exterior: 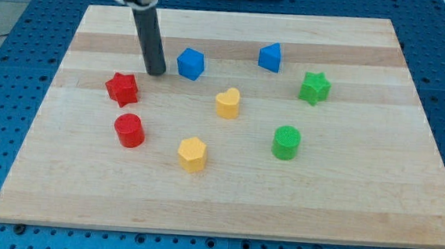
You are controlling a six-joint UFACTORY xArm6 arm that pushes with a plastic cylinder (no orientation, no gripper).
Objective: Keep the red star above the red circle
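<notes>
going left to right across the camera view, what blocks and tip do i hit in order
red star → red circle → my tip → blue block → yellow hexagon → yellow heart → blue block nearer the view's top → green circle → green star

The table (226, 187) is pale wood with a smooth, matt finish and faint lengthwise grain bands. The red star (121, 88), red circle (129, 129) and green cylinder (286, 141) look like matt plastic, smooth-sided. My tip (155, 71) ends a dark, slightly glossy rod.
</notes>
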